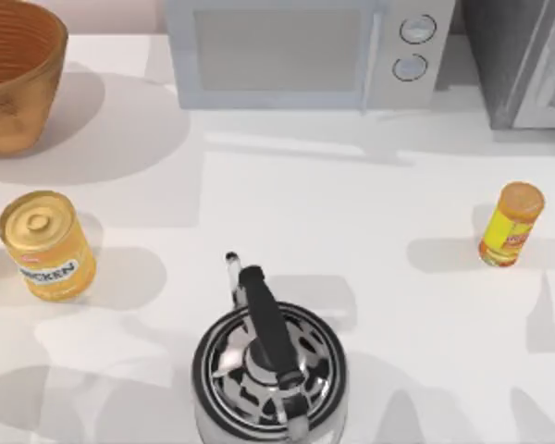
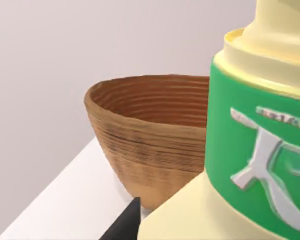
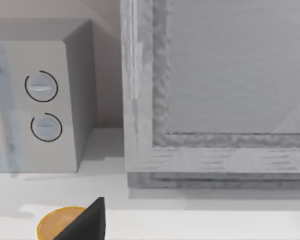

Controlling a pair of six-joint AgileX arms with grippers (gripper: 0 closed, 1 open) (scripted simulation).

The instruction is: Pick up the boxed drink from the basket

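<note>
Nearest the overhead camera stands one black-and-white patterned kettle (image 1: 269,370) at the desk's (image 1: 379,213) front edge, with one yellow can (image 1: 47,244) to its left, one small orange bottle (image 1: 511,224) far to the right, one microwave (image 1: 305,51) at the back, a grey appliance (image 1: 523,55) beside it, and one basket (image 1: 14,74) in the back-left corner. From the left wrist, a cream container with a green label (image 2: 250,165) looms right against the lens, the basket (image 2: 155,140) just beyond it; whether this is the boxed drink I cannot say for certain, nor whether the left claw's dark tip (image 2: 125,225) is apart or together. From the right wrist, the microwave's two dials (image 3: 42,107), the grey appliance (image 3: 220,90) and the bottle's orange cap (image 3: 57,222) show past a dark fingertip (image 3: 87,222); that claw's state I cannot tell either. I judge the reach is barely begun: the left arm must next rise over the basket rim.
</note>
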